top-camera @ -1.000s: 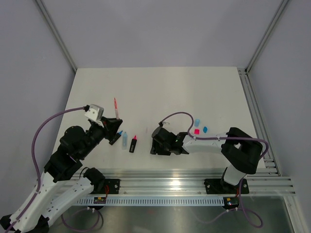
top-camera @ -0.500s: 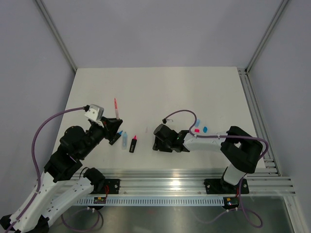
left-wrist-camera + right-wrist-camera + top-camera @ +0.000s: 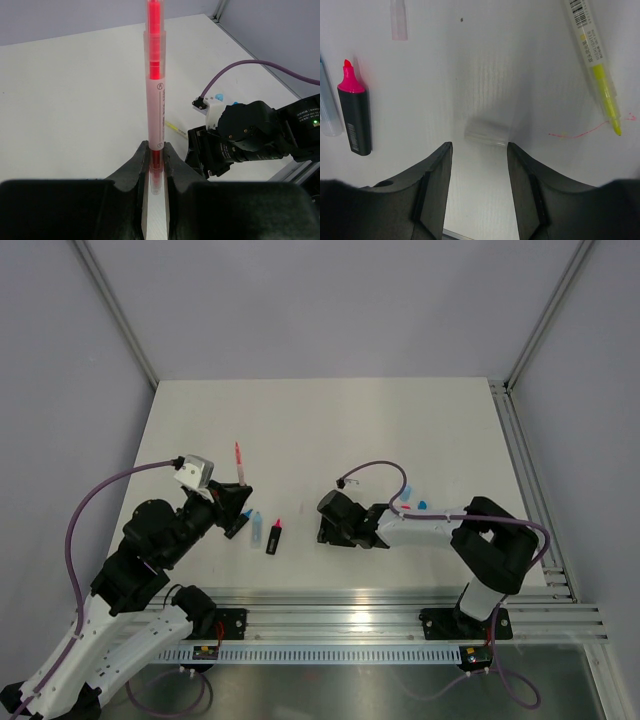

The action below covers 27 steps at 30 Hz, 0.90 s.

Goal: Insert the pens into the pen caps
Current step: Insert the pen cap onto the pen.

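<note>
Wondering which arm takes the cap, and where it lies from my fingers? (operator)

Yours is the right arm. Your right end effector (image 3: 479,148) is spread, nothing in it, pointing down at the table (image 3: 485,60). The clear cap (image 3: 487,133) lies flat on the table just off its fingertips, in line with the gap between them. (spotter)

And its long axis? (operator)

It runs across the gap, from one finger toward the other, a little tilted. I'd judge that closing as you stand would catch it end to end, so you may want to turn the wrist first. (spotter)

The pen? (operator)

Your left end effector (image 3: 157,150) is pressed onto the red pen (image 3: 155,75) and holds it upright, well to the left of the cap. The yellow pen (image 3: 592,55) lies on the table at the cap's other side, apart from it. (spotter)
</note>
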Motion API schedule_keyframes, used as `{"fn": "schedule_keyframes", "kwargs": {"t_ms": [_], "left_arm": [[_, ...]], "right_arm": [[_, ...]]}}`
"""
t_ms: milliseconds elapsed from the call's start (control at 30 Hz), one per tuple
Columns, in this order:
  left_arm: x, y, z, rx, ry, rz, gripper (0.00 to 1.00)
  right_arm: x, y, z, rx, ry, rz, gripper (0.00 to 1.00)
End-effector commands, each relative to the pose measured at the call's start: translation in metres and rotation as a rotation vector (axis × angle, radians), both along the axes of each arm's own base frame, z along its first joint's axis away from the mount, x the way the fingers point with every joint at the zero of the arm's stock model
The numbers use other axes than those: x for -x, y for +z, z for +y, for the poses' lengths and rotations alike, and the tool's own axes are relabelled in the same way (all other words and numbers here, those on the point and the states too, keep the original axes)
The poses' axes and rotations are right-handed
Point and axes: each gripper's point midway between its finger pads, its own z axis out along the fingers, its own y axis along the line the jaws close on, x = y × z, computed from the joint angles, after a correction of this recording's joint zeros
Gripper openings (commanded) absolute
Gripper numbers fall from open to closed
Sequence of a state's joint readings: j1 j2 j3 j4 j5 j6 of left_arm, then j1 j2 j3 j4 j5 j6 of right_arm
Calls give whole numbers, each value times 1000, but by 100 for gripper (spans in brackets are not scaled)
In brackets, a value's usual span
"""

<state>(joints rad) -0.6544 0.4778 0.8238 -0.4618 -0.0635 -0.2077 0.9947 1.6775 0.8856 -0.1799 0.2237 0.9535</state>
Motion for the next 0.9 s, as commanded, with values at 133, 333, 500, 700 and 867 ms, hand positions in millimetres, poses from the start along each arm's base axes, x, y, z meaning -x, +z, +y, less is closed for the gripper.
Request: {"fn": "schedule_keyframes", "kwargs": {"t_ms": [133, 333, 500, 700, 867], "left_arm": [[-2, 10, -3, 27, -9, -32, 0], [-1, 10, -3, 27, -10, -32, 0], [-1, 9, -3, 25, -9, -30, 0], [-1, 10, -3, 27, -9, -32, 0], [-1, 9, -3, 26, -10, -31, 0]], "right_arm": [[-18, -6, -4, 75, -6, -32, 55], [-28, -5, -1, 101, -1, -46, 55], [-33, -5, 2, 123, 14, -51, 54], [-33, -7, 2, 153, 36, -39, 43], [-32, -9, 3, 173, 69, -37, 38]]}}
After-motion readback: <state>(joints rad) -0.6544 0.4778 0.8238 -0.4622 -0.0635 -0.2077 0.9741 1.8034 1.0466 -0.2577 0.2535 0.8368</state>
